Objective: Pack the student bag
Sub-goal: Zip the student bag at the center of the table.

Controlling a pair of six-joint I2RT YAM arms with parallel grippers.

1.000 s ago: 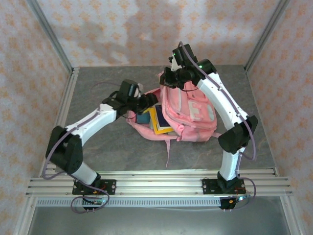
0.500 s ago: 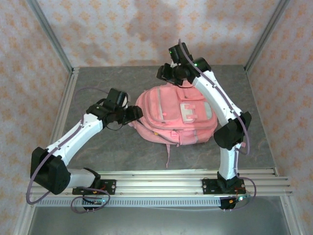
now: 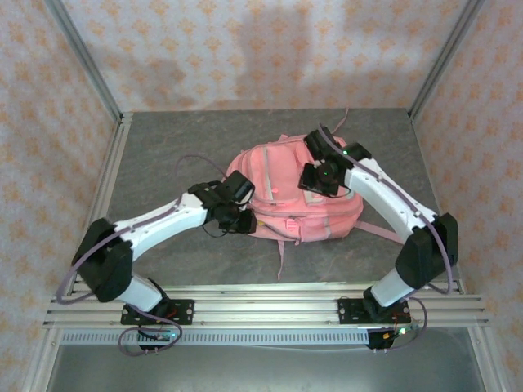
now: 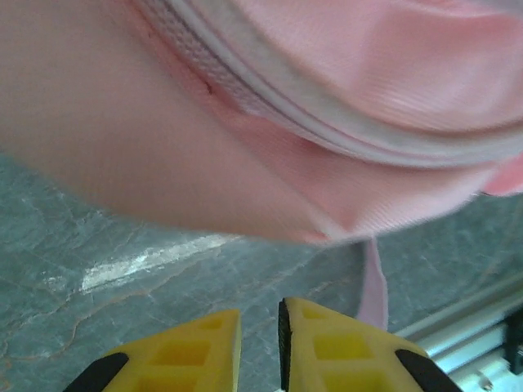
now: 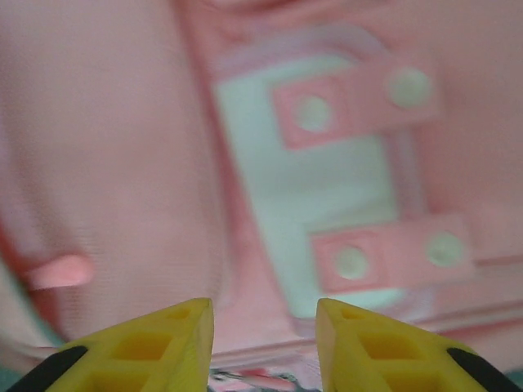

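Note:
The student bag (image 3: 274,175) is a big pink backpack lying flat mid-table, front side up, its flap down. My left gripper (image 3: 239,219) sits low at its near-left edge. In the left wrist view the yellow fingers (image 4: 196,343) stand a narrow slit apart over bare table, nothing between them, with the bag (image 4: 163,122) and its zipper (image 4: 327,131) just ahead. My right gripper (image 3: 315,175) hovers over the bag's front. It is open and holds nothing, pointing at the pale mint patch (image 5: 319,180) with its snap tabs.
The table is grey stone (image 3: 163,147), walled by patterned panels. One loose pink strap (image 3: 282,253) trails toward the aluminium rails (image 3: 261,306) at the near edge. Another strap (image 3: 380,233) runs out to the right under the right arm.
The raised flap has come down and hidden the books. The right gripper let go, left the bag's far top and came over its front. The left gripper moved to the near-left edge and narrowed.

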